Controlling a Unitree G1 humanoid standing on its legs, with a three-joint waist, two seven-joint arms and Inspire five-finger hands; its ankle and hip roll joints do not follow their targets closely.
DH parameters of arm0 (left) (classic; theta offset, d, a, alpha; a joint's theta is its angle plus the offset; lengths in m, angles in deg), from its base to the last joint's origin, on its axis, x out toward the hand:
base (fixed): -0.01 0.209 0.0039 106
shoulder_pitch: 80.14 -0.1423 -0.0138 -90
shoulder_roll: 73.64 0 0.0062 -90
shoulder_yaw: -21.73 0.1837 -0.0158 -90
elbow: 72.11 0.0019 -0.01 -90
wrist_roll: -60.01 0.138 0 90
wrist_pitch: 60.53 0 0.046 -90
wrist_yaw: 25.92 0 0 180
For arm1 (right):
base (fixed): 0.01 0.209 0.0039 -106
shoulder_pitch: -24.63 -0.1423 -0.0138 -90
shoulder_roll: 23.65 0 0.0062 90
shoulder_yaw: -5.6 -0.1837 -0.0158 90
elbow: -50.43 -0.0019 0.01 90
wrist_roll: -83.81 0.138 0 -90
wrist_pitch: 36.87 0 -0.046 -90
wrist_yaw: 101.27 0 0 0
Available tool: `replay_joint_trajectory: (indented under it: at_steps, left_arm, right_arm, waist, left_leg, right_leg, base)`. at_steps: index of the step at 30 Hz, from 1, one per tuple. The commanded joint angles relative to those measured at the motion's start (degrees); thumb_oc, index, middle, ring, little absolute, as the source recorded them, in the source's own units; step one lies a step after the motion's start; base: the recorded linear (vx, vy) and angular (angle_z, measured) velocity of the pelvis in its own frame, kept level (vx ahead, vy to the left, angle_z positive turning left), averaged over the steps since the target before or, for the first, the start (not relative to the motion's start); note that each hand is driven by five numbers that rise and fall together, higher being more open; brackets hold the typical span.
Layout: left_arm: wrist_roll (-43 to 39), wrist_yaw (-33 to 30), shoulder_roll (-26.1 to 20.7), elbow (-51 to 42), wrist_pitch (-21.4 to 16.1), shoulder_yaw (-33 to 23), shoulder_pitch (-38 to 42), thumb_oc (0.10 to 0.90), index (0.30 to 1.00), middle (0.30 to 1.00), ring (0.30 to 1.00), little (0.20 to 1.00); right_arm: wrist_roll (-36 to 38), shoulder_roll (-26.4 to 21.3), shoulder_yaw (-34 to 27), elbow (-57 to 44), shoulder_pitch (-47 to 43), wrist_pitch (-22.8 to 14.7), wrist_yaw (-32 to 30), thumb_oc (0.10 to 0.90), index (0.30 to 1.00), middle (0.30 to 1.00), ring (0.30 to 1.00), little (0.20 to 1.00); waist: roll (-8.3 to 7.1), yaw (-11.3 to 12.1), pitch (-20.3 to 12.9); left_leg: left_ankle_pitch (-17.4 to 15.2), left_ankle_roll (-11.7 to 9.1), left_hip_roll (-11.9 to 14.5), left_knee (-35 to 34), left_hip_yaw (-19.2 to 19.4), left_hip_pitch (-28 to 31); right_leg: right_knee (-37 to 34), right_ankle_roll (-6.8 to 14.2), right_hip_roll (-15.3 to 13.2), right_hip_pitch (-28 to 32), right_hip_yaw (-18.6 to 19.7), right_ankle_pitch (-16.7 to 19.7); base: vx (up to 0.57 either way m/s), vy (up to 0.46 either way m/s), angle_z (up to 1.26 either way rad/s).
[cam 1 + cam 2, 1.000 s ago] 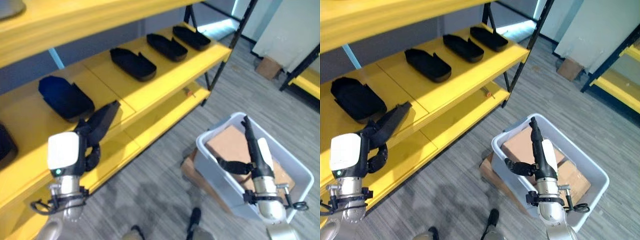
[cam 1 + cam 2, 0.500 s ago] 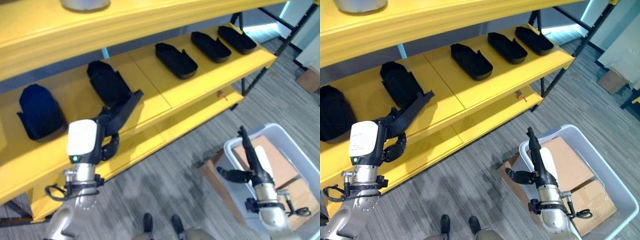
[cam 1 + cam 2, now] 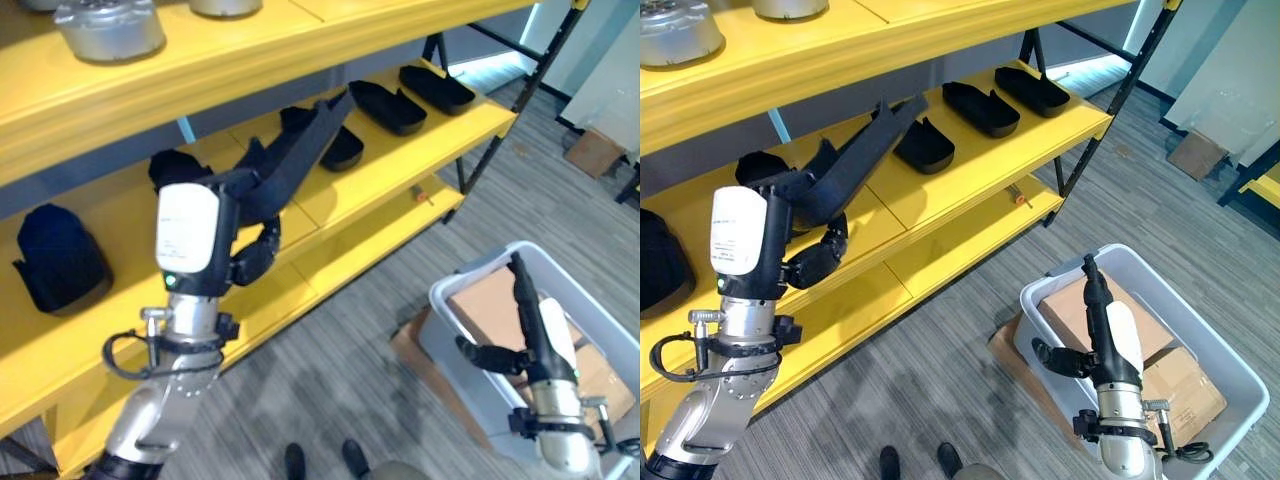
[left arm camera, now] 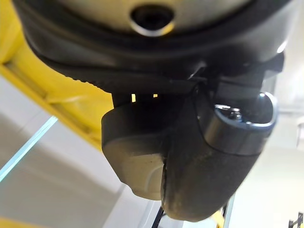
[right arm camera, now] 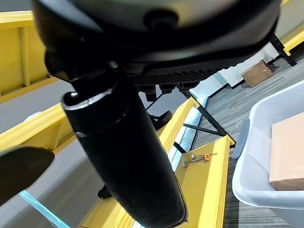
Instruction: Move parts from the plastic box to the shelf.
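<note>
We see the left hand [image 3: 255,225] raised before the yellow shelf [image 3: 400,160], its fingers curled round a long black part [image 3: 295,160]. The part's long axis runs from the hand up and away to the right, its far tip pointing at the middle of the shelf board, over the black trays lying there. We count a row of those trays on that board: one at the far left [image 3: 55,262], one just behind the hand [image 3: 180,168], one partly hidden by the held part [image 3: 335,145], and two more towards the right end [image 3: 388,106] [image 3: 437,88]. Silver metal parts [image 3: 108,27] sit on the board above. A small orange-tipped tool [image 3: 424,194] lies on the lower board.

The right hand [image 3: 1102,325] hangs over the near left wall of the grey plastic box [image 3: 1230,375], which stands on the floor to the right, well apart from the shelf. Its fingers reach straight up and away, its thumb stands out to the left, and it holds nothing. Inside the box lie brown cardboard boxes [image 3: 1175,385].
</note>
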Motion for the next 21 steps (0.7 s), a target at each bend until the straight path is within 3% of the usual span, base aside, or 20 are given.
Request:
replay_joint_trajectory:
  at_steps: [1, 9, 14, 21]
  left_arm:
    - [-0.39, -7.93, -0.67, -5.11, -2.67, -2.77, 8.24, 0.400, 0.300, 0.300, 0.300, 0.300]
    - [6.53, -8.12, -5.66, -1.80, 0.48, -5.00, 6.52, 0.400, 0.300, 0.300, 0.300, 0.300]
    - [9.50, -6.90, -9.18, 1.94, 1.36, -9.45, 0.04, 0.400, 0.300, 0.300, 0.300, 0.300]
    - [10.58, -5.46, -10.35, 7.40, 2.26, -14.42, -8.04, 0.400, 0.300, 0.300, 0.300, 0.300]
  right_arm:
    - [-1.11, -3.82, -3.33, -5.78, -1.91, -5.82, -4.23, 0.900, 1.000, 1.000, 1.000, 1.000]
    - [-1.43, -3.76, -3.35, -5.31, -1.33, -6.27, -4.09, 0.900, 1.000, 1.000, 1.000, 1.000]
    - [-1.19, -3.66, -3.48, -4.22, -2.62, -5.84, -3.39, 0.900, 1.000, 1.000, 1.000, 1.000]
    - [0.01, -3.10, -2.32, -2.32, -4.94, -5.27, -2.39, 0.900, 1.000, 1.000, 1.000, 1.000]
  waist:
    - [1.49, -1.15, -9.29]
    - [1.46, -0.36, -9.36]
    - [1.51, 1.20, -8.77]
    - [1.72, 2.84, -8.11]
  left_leg:
    - [-3.68, 1.13, -1.78, 0.55, 2.78, 0.55]
    - [-3.97, 1.21, -1.57, -0.12, 2.76, 1.83]
    - [-3.86, 1.24, -1.77, -0.20, 1.51, 1.92]
    - [-3.55, 1.27, -2.15, -0.34, 0.27, 1.86]
  right_leg:
    - [3.75, 1.07, 4.87, -3.21, 0.99, -4.87]
    - [4.07, 1.10, 4.53, -2.44, 0.70, -5.48]
    - [3.75, 1.07, 4.12, -2.10, -0.49, -5.79]
    - [2.82, 1.03, 3.58, -1.53, -1.82, -5.66]
  base:
    - [0.05, 0.007, 0.02]
    - [0.02, 0.003, 0.00]
    - [0.00, 0.000, 0.03]
    - [0.00, 0.002, 0.15]
